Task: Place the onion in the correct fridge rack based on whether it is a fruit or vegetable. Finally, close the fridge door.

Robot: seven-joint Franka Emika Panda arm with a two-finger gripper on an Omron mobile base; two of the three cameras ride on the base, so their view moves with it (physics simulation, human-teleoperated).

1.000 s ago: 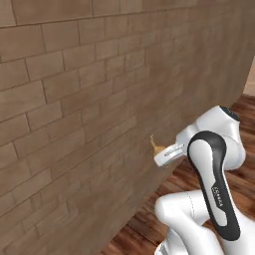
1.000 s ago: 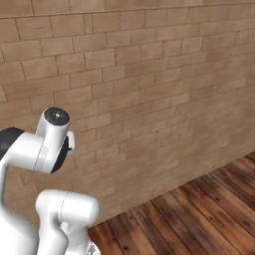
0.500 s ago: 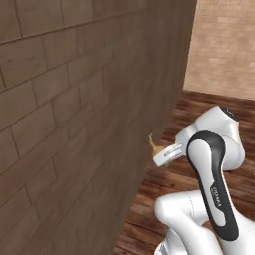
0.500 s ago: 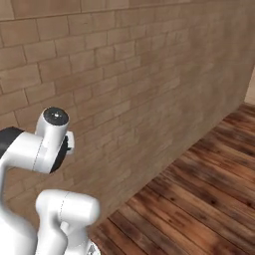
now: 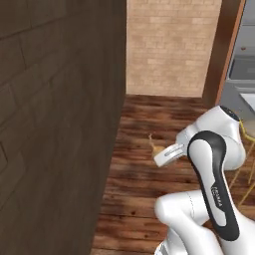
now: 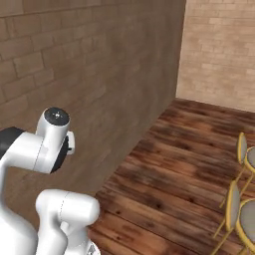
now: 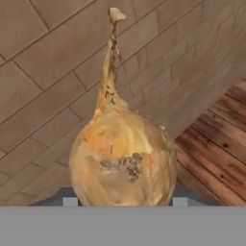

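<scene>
While two yellow chairs (image 6: 239,209) stand aside, the jaws grip one onion (image 7: 122,158).

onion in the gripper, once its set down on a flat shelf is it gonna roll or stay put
The onion is a rounded bulb with no flat side showing, so it would probably roll or rock if released carelessly. Its thin dry stem tip looks brittle and would likely bend or snap if bumped. The papery golden skin may slip a little between the fingers of the gripper.
</scene>
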